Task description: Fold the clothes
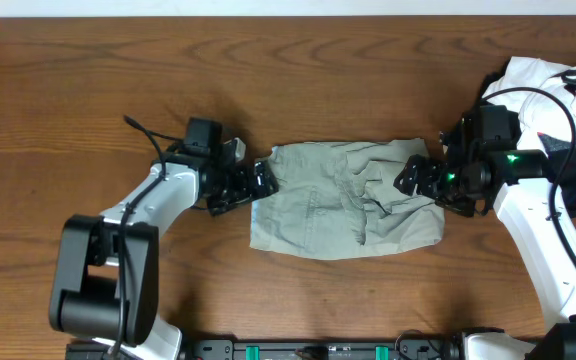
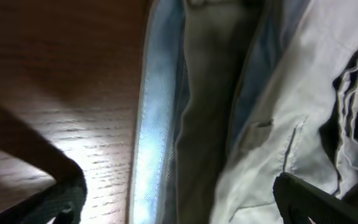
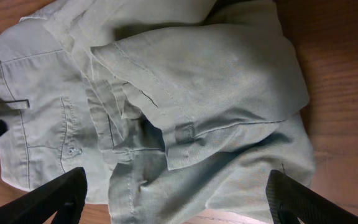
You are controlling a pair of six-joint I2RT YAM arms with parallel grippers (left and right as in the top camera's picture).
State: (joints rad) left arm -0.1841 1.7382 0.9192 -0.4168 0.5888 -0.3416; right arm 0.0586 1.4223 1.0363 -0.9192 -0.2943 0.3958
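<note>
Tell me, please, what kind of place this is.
Probably a robot test bench, not a home laundry room. A left arm and a right arm stand at a wooden table, a khaki garment lies between them, and a heap of black and white clothes sits beside the right arm.

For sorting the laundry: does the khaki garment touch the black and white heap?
Apart. The overhead view shows bare table between the khaki garment and the heap.

The left wrist view blurs the clothes (image 2: pixel 216 124) to soft folds. The overhead's right edge cuts off the heap (image 1: pixel 568 82). The right gripper (image 1: pixel 418 177) covers part of the clothes' right edge.
</note>
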